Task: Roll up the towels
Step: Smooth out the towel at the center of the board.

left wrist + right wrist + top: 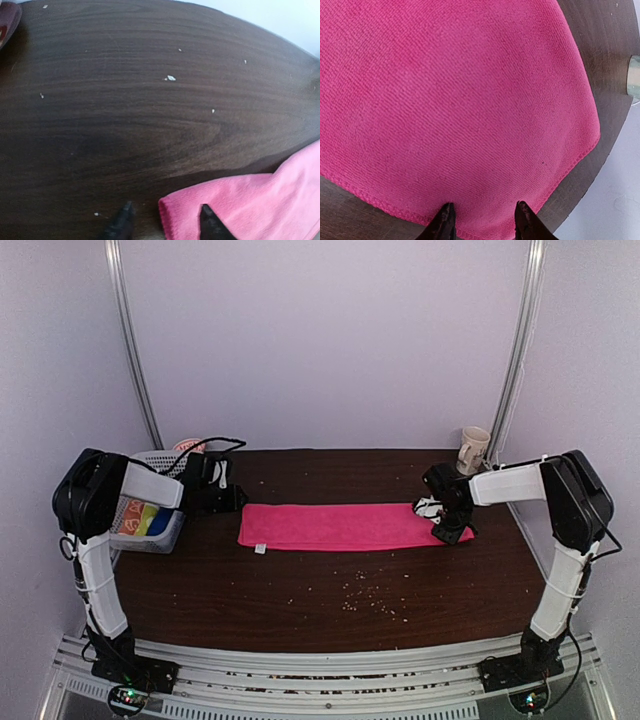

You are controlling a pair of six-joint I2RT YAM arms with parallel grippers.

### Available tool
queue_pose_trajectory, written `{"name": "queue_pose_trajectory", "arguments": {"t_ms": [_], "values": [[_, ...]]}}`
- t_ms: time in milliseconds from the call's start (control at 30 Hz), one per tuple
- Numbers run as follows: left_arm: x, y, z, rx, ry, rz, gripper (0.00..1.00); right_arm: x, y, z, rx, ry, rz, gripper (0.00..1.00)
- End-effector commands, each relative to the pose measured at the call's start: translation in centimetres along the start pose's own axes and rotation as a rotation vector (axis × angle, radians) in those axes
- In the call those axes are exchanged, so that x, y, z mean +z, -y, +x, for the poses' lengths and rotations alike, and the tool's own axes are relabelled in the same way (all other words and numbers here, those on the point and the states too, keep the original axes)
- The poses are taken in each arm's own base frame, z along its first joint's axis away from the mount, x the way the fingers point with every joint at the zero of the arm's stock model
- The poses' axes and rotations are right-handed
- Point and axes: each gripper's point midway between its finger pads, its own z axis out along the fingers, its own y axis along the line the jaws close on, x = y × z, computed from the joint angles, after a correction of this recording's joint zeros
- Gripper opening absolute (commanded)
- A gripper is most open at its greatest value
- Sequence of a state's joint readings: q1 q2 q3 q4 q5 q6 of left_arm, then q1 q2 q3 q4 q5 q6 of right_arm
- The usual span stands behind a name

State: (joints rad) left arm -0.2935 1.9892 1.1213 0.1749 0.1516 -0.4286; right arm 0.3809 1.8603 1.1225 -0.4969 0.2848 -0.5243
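Observation:
The bright pink towel lies flat as a long folded strip across the middle of the dark table. My left gripper is at the strip's left end. In the left wrist view it is open: one fingertip over bare wood, the other over the pink towel's corner. My right gripper hovers at the right end. Its wrist view shows it open, both tips just over the hem of the pink towel. An orange patterned towel shows inside the basket.
A white lattice basket stands at the left table edge by the left arm. A cream mug sits at the back right corner. Pale crumbs are scattered on the wood in front of the towel. A dark red object is at the far left.

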Motion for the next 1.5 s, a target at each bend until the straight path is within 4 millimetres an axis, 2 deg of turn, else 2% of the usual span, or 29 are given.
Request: {"name": "queue_pose_trajectory", "arguments": {"t_ms": [0,100,233,367,633,933,1167,1333,1467], "values": [[-1.4,-0.7,-0.5,-0.001,0.02,-0.033,0.51,2.7,-3.2,2.0,-0.044,-0.083,-0.086,0.42],[-3.1,0.1,-0.7,-0.009,0.039,-0.008,0.55,2.5,-3.0,1.9,-0.037,-0.077,-0.08,0.42],[-5.0,1.7,0.8,0.015,0.022,0.01,0.67,2.1,-2.5,1.4,-0.025,-0.059,-0.068,0.42],[-5.8,3.0,2.9,0.104,-0.022,-0.047,0.69,1.9,-2.5,1.3,-0.021,-0.054,-0.069,0.42],[-7.8,5.3,5.8,0.325,-0.097,-0.115,0.64,1.7,-2.4,1.3,-0.019,-0.05,-0.067,0.42],[-7.6,4.4,8.9,0.311,-0.176,-0.149,0.54,1.7,-2.5,1.3,-0.02,-0.047,-0.074,0.42],[-6.4,5.8,9.3,0.235,-0.159,-0.05,0.41,1.6,-2.5,1.3,-0.018,-0.044,-0.075,0.42],[-6.7,5.8,8.1,0.212,-0.108,-0.064,0.37,1.6,-2.6,1.5,-0.023,-0.046,-0.077,0.42],[-6.4,5.7,8.1,0.195,-0.111,-0.058,0.36,1.7,-2.7,1.5,-0.025,-0.047,-0.08,0.42]]}}
